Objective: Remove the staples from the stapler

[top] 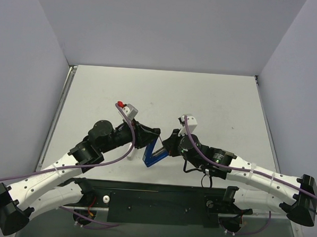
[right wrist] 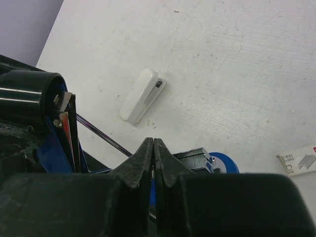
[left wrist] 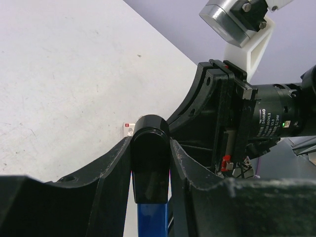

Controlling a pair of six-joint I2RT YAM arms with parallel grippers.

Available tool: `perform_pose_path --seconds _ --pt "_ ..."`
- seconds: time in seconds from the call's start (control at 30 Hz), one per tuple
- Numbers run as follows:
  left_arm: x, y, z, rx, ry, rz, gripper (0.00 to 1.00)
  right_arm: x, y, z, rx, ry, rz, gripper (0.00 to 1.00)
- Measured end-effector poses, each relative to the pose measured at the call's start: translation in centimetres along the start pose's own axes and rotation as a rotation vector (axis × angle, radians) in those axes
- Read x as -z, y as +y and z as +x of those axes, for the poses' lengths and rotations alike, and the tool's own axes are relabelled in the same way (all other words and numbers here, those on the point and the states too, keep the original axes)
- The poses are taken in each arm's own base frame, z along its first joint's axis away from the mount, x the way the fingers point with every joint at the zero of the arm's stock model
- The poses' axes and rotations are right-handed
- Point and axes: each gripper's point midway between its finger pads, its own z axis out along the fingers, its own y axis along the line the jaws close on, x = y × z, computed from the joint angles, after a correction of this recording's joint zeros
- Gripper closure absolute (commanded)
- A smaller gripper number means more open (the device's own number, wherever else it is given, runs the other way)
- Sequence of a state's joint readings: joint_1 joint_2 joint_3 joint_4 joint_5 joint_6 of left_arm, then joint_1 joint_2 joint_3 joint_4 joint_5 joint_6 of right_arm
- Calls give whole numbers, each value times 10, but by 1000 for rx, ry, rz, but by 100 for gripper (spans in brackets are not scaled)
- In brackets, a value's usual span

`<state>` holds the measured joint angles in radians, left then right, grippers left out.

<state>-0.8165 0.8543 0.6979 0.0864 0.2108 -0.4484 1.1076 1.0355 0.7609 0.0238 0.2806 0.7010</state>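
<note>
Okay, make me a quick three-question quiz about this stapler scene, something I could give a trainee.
1. True or false: the left arm's fingers are clamped on the black end of the stapler.
2. Multiple choice: the right arm's fingers are A) spread wide, B) pressed together, C) out of every view.
3. Short answer: what colour is the oblong object lying on the table in the right wrist view?
Key: 1 true; 2 B; 3 white.
</note>
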Motion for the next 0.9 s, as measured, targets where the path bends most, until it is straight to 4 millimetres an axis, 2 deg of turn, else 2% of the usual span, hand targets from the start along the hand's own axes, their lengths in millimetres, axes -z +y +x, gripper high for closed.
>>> perform_pose_path --seconds 0.5,0.9 --pt "-16 10 -23 0 -145 -31 100 -11 -12 6 33 -24 39 100" --pt "-25 13 -41 8 -235 -41 100 -15 -8 3 47 -40 27 100"
